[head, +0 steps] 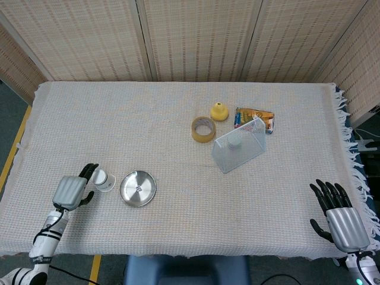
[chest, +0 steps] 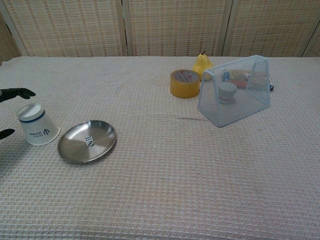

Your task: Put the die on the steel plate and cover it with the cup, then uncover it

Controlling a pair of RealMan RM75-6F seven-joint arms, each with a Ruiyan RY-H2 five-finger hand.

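A white die (chest: 88, 140) lies inside the round steel plate (chest: 102, 143) (head: 145, 194) at the front left of the table. An upturned white paper cup (chest: 36, 125) (head: 104, 180) stands on the cloth just left of the plate, apart from it. My left hand (head: 72, 190) is left of the cup with its fingers spread, holding nothing; only its fingertips (chest: 20, 92) show at the chest view's left edge. Far off at the front right corner, my right hand (head: 339, 217) hangs open and empty.
At the back centre-right are a roll of yellow tape (head: 203, 129), a yellow pear-shaped object (head: 219, 111), a colourful packet (head: 254, 117) and a tilted wire mesh basket (head: 240, 145) (chest: 235, 90) over a small white cup.
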